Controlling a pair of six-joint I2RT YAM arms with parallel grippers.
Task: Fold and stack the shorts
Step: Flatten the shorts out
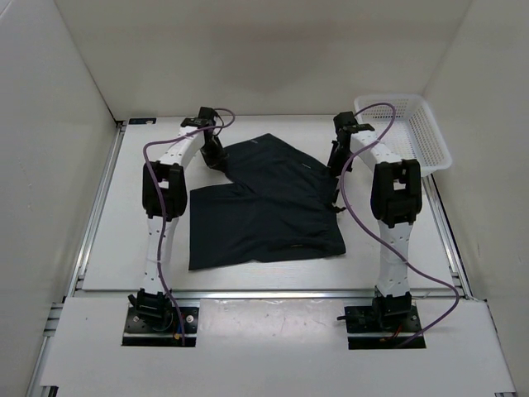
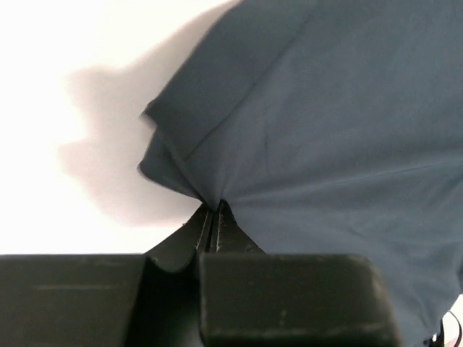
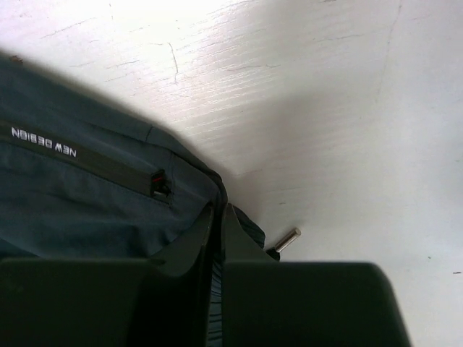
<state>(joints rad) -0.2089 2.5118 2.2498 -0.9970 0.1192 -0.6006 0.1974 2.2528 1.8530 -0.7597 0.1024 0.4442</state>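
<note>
- Dark navy soft cloth shorts (image 1: 264, 211): lying spread flat mid-way across the white counter (image 1: 124, 240), between both arms.
- Left fingers (image 2: 184, 235): clenching a bunched far-left corner of the shorts, puckering the cloth into radiating folds.
- Right fingers (image 3: 189, 242): pinching the far-right edge beside a zip pocket, with a small silver cord tip (image 3: 287, 239) lying just beside them.
- Paired far-side grips: probably preparing to carry that edge toward the near side and halve the garment evenly.
- White plastic mesh basket (image 1: 409, 132): sitting at the far right, apart from the shorts.
</note>
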